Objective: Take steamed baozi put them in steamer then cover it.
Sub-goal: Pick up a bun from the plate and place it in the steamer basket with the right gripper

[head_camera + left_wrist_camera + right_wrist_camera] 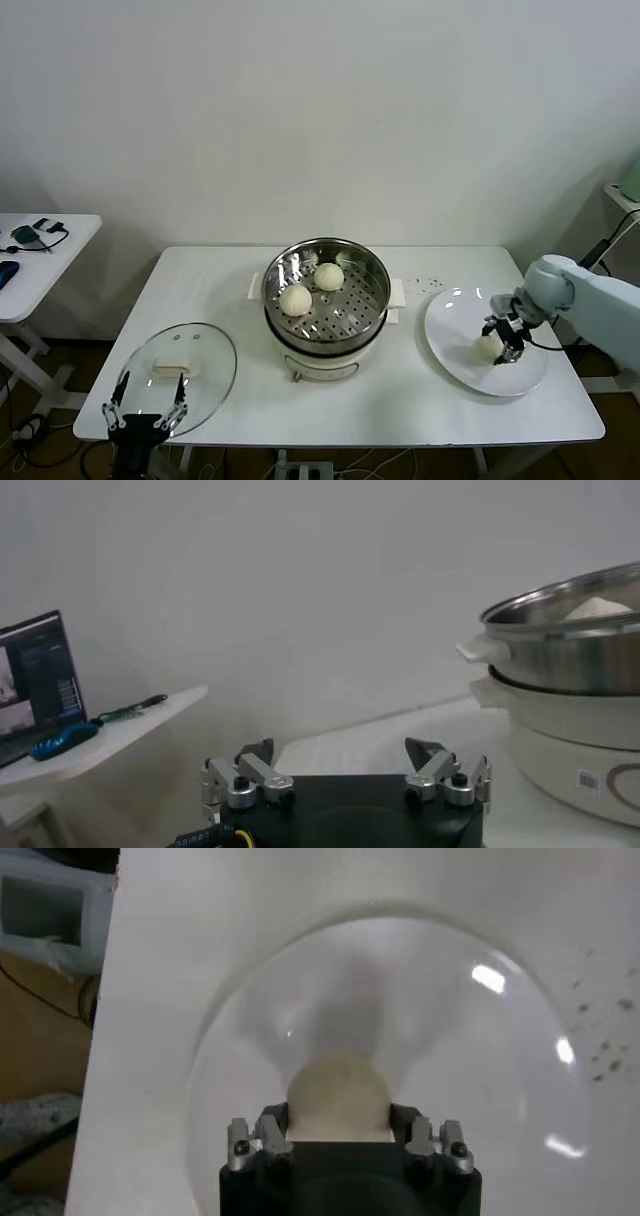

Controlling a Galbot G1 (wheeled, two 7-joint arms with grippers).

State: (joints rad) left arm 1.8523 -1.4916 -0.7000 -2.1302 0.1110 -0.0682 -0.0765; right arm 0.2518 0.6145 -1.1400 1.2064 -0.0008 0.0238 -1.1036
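The right gripper [503,345] is low over the white plate [450,340] at the right of the head view, and its two fingers stand on both sides of one steamed baozi [487,348], closed against it. In the right wrist view this bun [338,1098] sits between the finger bases, in the lower middle of the frame, and the plate [480,1048] fills most of the picture around it. I cannot tell if the bun is lifted from the plate or resting on it.

The steamer [326,335] stands in the middle of the white table [400,410], left of the plate and apart from it. Two more buns lie on its perforated tray: one [295,300] at the left and one [329,276] just beside it, a little higher in the frame. The steamer has no lid on it.

The cover [200,355] lies flat on the table at the lower left of the head view, with its white handle upward. The left gripper [146,414] is at the lower left edge, just below the cover, with its fingers spread wide and nothing between them.

A second small table [60,250] with some tools is at the far left.
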